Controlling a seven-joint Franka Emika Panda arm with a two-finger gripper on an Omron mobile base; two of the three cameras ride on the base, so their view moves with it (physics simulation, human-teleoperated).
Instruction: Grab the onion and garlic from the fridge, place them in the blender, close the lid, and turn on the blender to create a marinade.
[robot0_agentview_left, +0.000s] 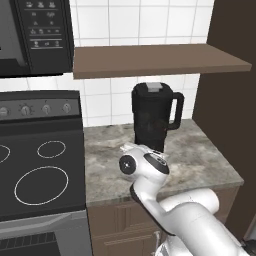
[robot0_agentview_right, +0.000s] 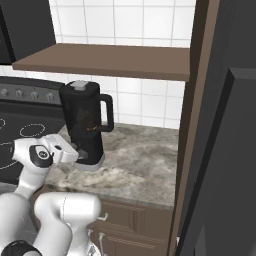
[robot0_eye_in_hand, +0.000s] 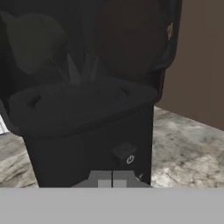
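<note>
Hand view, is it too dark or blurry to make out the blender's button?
Hand view: the blender is very dark, its jug murky, yet the power button stays readable just above the shut gripper. Left base view: evenly lit, soft, no glare on the counter.

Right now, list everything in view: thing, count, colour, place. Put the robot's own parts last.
tall black blender jug with loop handle: one, black, on the counter by the tiled wall.
flat black lid with grey centre: one, on the jug's top.
round brownish ball: one, dim, inside the jug.
pale lumpy item: one, dim, inside the jug.
mottled grey stone counter: one, right of the stove.
black glass-top stove: one, left.
black microwave: one, upper left.
brown wooden shelf: one, above the blender.
white arm's dark pincer: one, shut, at the blender base's front button.
</note>
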